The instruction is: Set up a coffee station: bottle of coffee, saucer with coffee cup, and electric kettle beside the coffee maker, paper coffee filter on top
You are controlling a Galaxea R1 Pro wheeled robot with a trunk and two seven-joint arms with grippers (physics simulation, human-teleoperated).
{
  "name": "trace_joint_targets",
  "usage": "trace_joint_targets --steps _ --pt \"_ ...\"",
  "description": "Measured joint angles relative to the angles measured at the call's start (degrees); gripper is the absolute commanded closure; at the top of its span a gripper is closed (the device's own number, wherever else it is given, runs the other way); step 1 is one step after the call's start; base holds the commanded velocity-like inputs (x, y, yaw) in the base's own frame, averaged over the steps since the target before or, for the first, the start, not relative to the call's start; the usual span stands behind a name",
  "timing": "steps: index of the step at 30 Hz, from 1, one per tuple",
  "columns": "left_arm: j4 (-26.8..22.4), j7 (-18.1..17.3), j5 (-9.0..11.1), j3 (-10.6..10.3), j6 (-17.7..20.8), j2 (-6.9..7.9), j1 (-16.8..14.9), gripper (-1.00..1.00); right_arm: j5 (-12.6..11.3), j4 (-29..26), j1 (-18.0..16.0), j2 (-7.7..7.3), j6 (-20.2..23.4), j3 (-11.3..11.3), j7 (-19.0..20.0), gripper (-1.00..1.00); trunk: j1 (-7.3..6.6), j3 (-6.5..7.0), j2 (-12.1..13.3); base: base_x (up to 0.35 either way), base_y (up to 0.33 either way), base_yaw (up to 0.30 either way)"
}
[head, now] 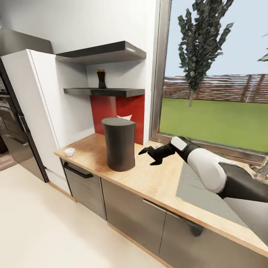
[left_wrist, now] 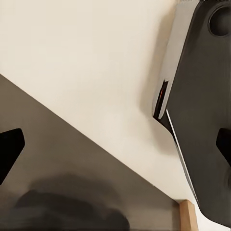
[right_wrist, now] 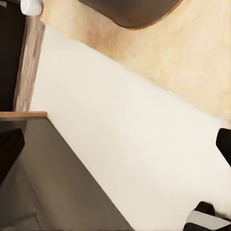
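The coffee maker, a tall dark cylinder, stands on the wooden countertop. On the lower wall shelf above it stands the dark bottle of coffee. A small white cup sits at the counter's left end. My right gripper hovers open over the counter, just right of the coffee maker and apart from it. The right wrist view catches the coffee maker's base and the cup. My left gripper is open over the floor, with nothing between its fingers.
A sink is set into the counter at the right, under a large window. A white cabinet and a dark oven unit flank the counter's left end. A red panel backs the coffee maker. Drawers sit below.
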Motion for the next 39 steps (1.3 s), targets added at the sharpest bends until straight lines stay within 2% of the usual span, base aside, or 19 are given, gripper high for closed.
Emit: trace_joint_targets --steps 2,3,7,9,10,13,20,23,24,25,26,30,32,33,34,35,37,38,39 --pt "-0.57 0.0 0.0 0.03 -0.04 0.04 -0.03 -1.0 -0.01 0.02 1.31 1.13 0.0 0.01 0.06 -1.0 0.0 0.0 0.0 -0.322 0.0 0.0" --pt "-2.16 0.0 0.04 0.1 0.0 0.08 -0.05 -1.0 0.06 0.04 3.02 2.57 0.0 0.08 0.09 -1.0 0.0 -0.01 0.0 -0.317 0.0 0.0" --pt "-3.85 0.01 0.07 0.14 0.03 0.05 -0.04 -1.0 0.38 0.03 6.01 4.05 -0.01 0.18 0.12 -1.0 0.0 0.0 0.0 -0.294 0.0 0.0" --pt "-4.43 0.01 0.09 0.14 0.04 0.03 -0.03 -1.0 1.62 0.03 7.43 4.76 -0.01 0.05 0.21 -1.0 0.0 0.0 0.0 -0.239 0.0 0.0" --pt "-4.72 0.01 0.09 0.14 0.05 0.03 -0.03 -1.0 3.6 0.04 8.53 5.4 -0.06 0.09 0.29 -1.0 -0.01 -0.01 -0.01 -0.172 0.0 0.0" --pt "-4.88 0.01 0.1 0.15 0.01 0.02 -0.03 -1.0 6.15 0.04 10.02 6.5 -0.1 -0.13 0.44 -1.0 -0.03 0.0 0.0 -0.074 0.0 0.0" --pt "-4.93 0.01 0.1 0.15 0.02 0.07 -0.03 -1.0 8.02 0.12 14.97 6.51 -0.07 -0.05 0.5 -1.0 -0.03 -0.01 0.0 -0.007 0.0 0.0" --pt "-4.93 0.01 0.1 0.15 -0.02 0.03 -0.09 -1.0 11.84 0.13 18.77 6.51 -0.14 -0.13 0.51 -1.0 -0.03 -0.01 0.0 0.0 0.0 0.0" --pt "-4.93 0.01 0.1 0.15 -0.02 0.03 -0.09 -1.0 12.46 0.13 19.38 6.51 -0.15 -0.29 0.52 -1.0 -0.03 0.0 0.0 0.0 0.0 0.0" --pt "-4.93 0.01 0.1 0.15 -0.03 -0.01 -0.1 -1.0 15.45 0.13 21.72 6.51 -0.25 -0.14 0.63 -1.0 -0.04 -0.01 -0.01 0.0 0.0 0.0" --pt "-4.94 0.01 0.1 0.15 -0.03 -0.03 -0.11 -1.0 16.83 0.1 23.4 6.51 -0.28 -0.21 0.65 -1.0 -0.03 -0.01 0.01 0.0 0.0 0.0" --pt "-4.93 -0.05 0.08 0.15 -0.04 -0.2 -0.11 -1.0 20.1 0.07 28.2 6.51 -0.88 -0.29 0.56 -1.0 -0.03 -0.01 0.0 0.0 0.0 0.0" --pt "-4.94 -0.07 0.04 0.12 -0.08 -0.28 -0.11 -1.0 23.29 0.11 31.6 6.5 -3.36 0.1 0.47 -1.0 -0.04 -0.01 0.0 0.0 0.0 0.0" --pt "-4.94 -0.09 0.01 0.09 -0.11 -0.31 -0.1 -1.0 27.2 0.12 35.27 6.5 -8.16 0.08 0.25 -1.0 -0.04 -0.01 -0.01 0.0 0.0 0.0" --pt "-4.94 -0.11 -0.09 0.08 -0.12 -0.37 -0.09 -1.0 32.38 0.12 40.74 6.5 -15.07 0.33 0.02 -1.0 -0.03 -0.02 0.0 0.0 0.0 0.0" --pt "-4.93 -0.12 -0.13 0.08 -0.12 -0.38 -0.08 -1.0 33.75 0.12 41.76 6.5 -17.11 0.14 0.01 -1.0 -0.03 -0.01 0.0 0.0 0.0 0.0" --pt "-4.92 -0.15 -0.38 0.07 -0.12 -0.41 -0.04 -1.0 39.98 0.12 48.94 6.5 -28.54 0.23 -0.05 -1.0 -0.04 -0.01 0.0 0.0 0.0 0.0" --pt "-4.93 -0.16 -0.45 0.06 -0.12 -0.41 -0.03 -1.0 41.09 0.12 50.92 6.5 -32.25 0.24 -0.05 -1.0 -0.04 -0.02 -0.01 0.0 0.0 0.0" --pt "-4.9 -0.16 -0.5 0.04 -0.15 -0.41 -0.03 -1.0 41.79 0.12 52.65 5.77 -35.69 0.29 -0.06 -1.0 -0.04 -0.01 -0.01 0.0 0.0 0.0"
